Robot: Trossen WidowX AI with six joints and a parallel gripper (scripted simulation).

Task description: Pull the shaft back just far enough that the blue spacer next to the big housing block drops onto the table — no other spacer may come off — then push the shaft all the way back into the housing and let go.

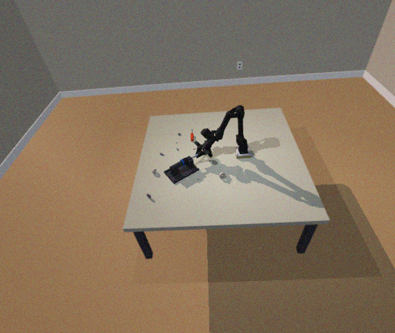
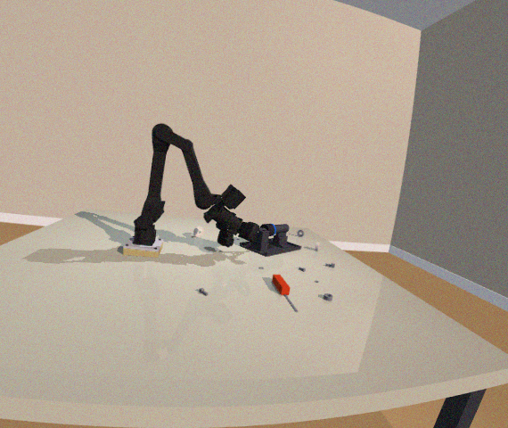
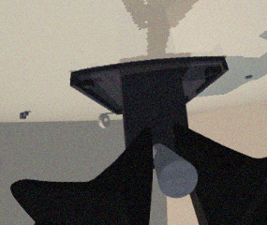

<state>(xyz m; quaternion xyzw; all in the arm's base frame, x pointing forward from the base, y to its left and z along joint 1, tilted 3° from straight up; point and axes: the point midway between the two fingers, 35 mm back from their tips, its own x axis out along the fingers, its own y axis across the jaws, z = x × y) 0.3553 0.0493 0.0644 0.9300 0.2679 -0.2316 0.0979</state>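
My gripper is shut on the grey shaft, whose round end sticks out between the fingers in the wrist view. The shaft points into the dark fixture, which stands on a base plate. The blue spacer is up in line with the shaft, between dark round parts, not on the table. In the wrist view a dark upright block hides it. Gaps between the spacers are too small to tell.
A red-handled screwdriver lies beside the arm. A ring stands beyond the fixture. A nut, a bolt and other small hardware lie about. A pale round part is nearer the arm base.
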